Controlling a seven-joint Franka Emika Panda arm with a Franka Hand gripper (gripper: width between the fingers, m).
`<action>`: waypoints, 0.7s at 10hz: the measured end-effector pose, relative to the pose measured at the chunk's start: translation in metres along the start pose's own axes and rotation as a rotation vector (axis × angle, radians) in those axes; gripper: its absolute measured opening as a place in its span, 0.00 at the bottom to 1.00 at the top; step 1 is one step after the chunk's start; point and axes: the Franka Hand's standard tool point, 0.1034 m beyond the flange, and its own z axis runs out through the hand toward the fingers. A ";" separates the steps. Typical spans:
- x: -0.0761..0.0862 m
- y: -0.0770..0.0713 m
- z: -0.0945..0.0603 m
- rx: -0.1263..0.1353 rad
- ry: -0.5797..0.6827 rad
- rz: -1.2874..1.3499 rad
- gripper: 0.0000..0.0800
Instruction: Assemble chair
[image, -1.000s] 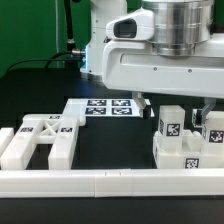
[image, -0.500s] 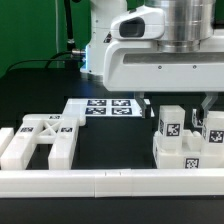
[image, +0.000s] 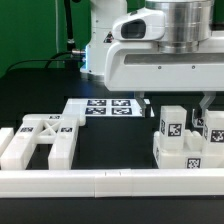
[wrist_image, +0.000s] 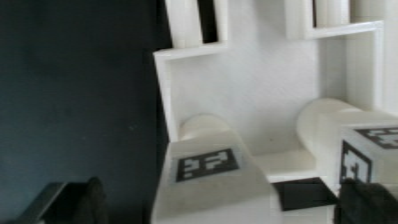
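Note:
The chair parts are chunky white pieces with black-and-white tags. A flat frame (image: 40, 140) lies at the exterior view's left. A blocky seat (image: 178, 152) stands at the right, with two upright tagged pieces (image: 170, 124) (image: 213, 128) on it. My gripper (image: 174, 103) hangs just above them, open, its fingers (image: 143, 102) either side of the nearer upright piece, holding nothing. In the wrist view the gripper (wrist_image: 217, 205) straddles a tagged white post (wrist_image: 208, 160); a second tagged post (wrist_image: 365, 135) stands beside it on the white seat (wrist_image: 249, 75).
The marker board (image: 100, 107) lies flat on the black table behind the frame. A long low white border rail (image: 100, 183) runs along the front edge. The robot's base and cables stand at the back.
The arm has turned slightly above the seat cluster. The seat and its upright pieces have shifted slightly right.

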 end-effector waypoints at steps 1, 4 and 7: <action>0.001 0.000 0.000 0.000 0.001 -0.002 0.60; 0.002 0.000 -0.001 0.001 0.003 -0.001 0.36; 0.002 0.000 0.000 0.007 0.002 0.103 0.36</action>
